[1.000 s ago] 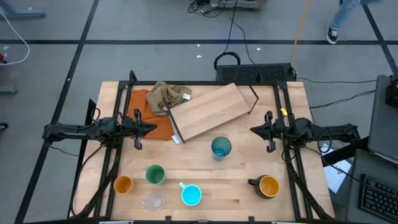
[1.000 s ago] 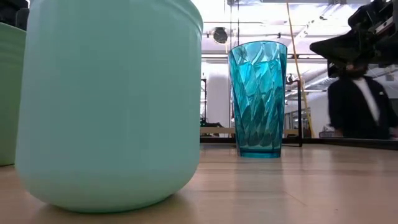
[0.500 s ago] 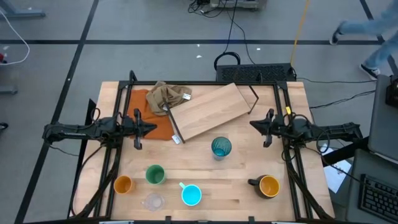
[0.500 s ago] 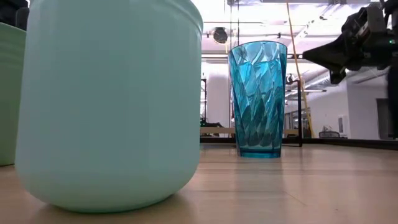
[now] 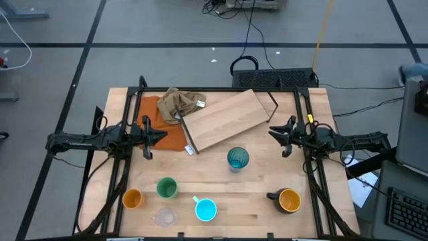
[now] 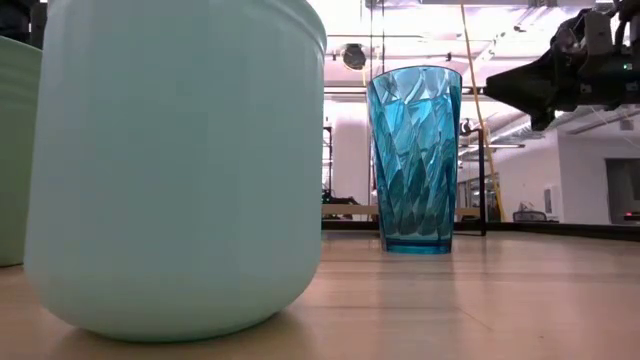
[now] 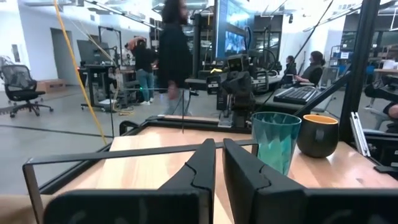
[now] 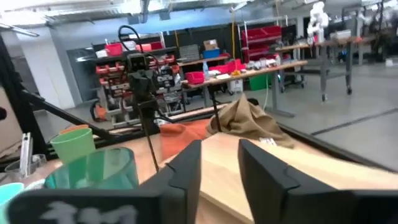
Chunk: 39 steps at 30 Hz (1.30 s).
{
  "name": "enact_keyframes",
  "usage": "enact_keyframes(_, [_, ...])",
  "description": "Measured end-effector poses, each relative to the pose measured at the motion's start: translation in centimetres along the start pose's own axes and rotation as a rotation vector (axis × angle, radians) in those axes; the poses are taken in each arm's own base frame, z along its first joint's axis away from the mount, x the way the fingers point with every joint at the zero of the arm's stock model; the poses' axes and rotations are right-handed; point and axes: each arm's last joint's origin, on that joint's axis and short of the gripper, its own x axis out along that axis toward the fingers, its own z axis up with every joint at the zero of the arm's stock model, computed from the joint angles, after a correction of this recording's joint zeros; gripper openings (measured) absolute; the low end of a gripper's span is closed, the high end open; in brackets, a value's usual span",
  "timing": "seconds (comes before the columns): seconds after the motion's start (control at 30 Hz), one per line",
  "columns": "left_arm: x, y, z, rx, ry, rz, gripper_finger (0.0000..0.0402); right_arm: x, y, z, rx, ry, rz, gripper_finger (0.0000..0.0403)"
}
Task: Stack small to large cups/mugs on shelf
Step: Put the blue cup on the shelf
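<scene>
The shelf, a light wooden board on thin black legs, stands askew at the far middle of the table. The teal tumbler stands just in front of it. Near the front edge are the orange cup, green cup, clear glass, light-blue mug and black mug. My left gripper hovers shut at the table's left, pointing level toward the middle. My right gripper hovers open at the right, facing it. Neither touches anything.
An orange cloth with a crumpled tan cloth on it lies at the far left, under the shelf's left end. Black frame rails run along the table's sides. Bare tabletop lies between the tumbler and the front row of cups.
My right gripper has stayed in place but swung its fingers a little toward the table's far edge. A person who showed in the room behind the table has walked out of the low view.
</scene>
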Motion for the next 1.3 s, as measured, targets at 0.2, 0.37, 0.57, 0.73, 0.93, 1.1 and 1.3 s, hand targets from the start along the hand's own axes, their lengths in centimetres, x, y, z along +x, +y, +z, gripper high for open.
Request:
enact_keyframes(0.2, [0.0, 0.0, 0.0, -0.026, 0.001, 0.000, 0.0033, 0.0, 0.1, 0.5, 0.004, -0.051, 0.007, 0.0133])
enact_keyframes(0.37, [0.0, 0.0, 0.0, -0.027, 0.001, 0.000, 0.0033, -0.1, 0.1, 1.1, 0.015, -0.106, 0.013, 0.0132])
enact_keyframes(0.57, [0.0, 0.0, 0.0, -0.044, 0.002, -0.001, 0.0033, 0.0, 0.1, 0.8, 0.013, -0.084, 0.016, 0.0131])
enact_keyframes(0.73, [0.0, 0.0, 0.0, -0.044, 0.002, -0.001, 0.0033, 0.0, 0.2, 0.5, 0.000, -0.045, 0.044, 0.0134])
enact_keyframes(0.93, [0.0, 0.0, 0.0, -0.031, 0.002, -0.001, 0.0033, 0.0, 0.2, 0.6, 0.030, -0.052, 0.060, 0.0148])
enact_keyframes(1.1, [0.0, 0.0, 0.0, -0.028, 0.002, -0.002, 0.0033, 0.0, 0.2, 0.6, 0.028, -0.054, 0.060, 0.0150])
enact_keyframes(1.3, [0.0, 0.0, 0.0, -0.028, 0.002, -0.002, 0.0033, 0.0, 0.2, 0.6, 0.025, -0.057, 0.060, 0.0150])
